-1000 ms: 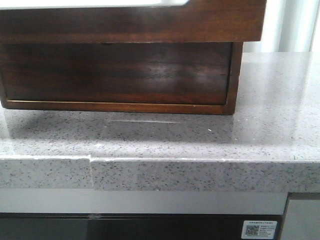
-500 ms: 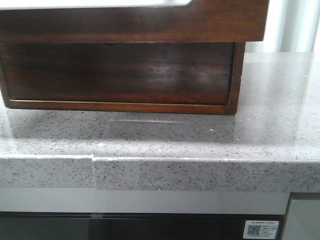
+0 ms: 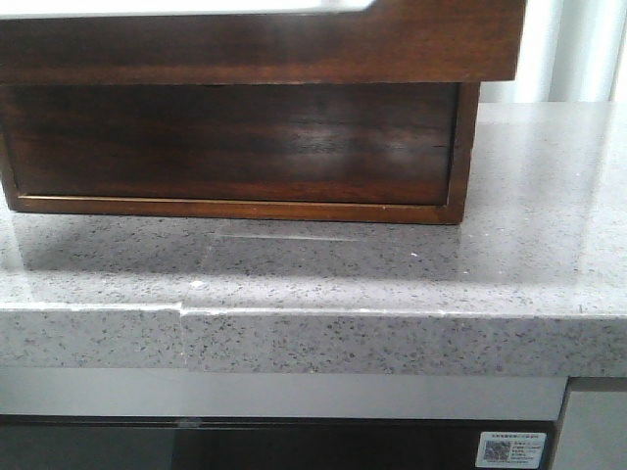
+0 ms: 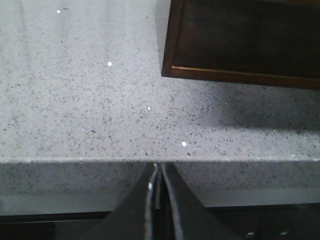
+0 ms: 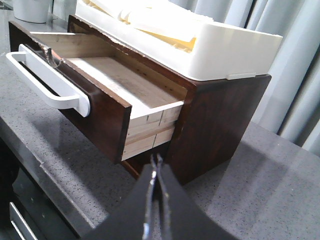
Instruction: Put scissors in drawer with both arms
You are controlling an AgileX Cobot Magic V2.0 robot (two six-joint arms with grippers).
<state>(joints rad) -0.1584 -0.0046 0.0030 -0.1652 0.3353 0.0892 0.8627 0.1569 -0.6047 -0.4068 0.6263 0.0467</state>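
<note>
Grey speckled stone countertop (image 3: 392, 274) fills the front view, with pale curtains (image 5: 300, 75) behind in the right wrist view.

Count: one wooden box (image 3: 460, 147), one drawer (image 5: 107, 117), one white handle (image 5: 50, 87), one white tray (image 5: 220, 50) on the box top. The scissors appear in none of the three views.

Drawer: pulled out of the box, pale wood interior (image 5: 120, 82) exposed, no contents visible. In the front view the drawer front (image 3: 255, 44) sits at 12 o'clock, overhanging the box recess (image 3: 225, 142).

Left gripper (image 4: 159, 187): fingers pressed together, nothing between them. It hangs at the counter's front edge, with the box corner (image 4: 172, 67) at 1 o'clock, well apart.

Right gripper (image 5: 155, 182): fingers pressed together, nothing held. It points at the box side panel (image 5: 220, 125), near the drawer's exposed side boards (image 5: 150, 132).

Change from half a second ago: the front view is nearly identical; box and counter have held their places.
</note>
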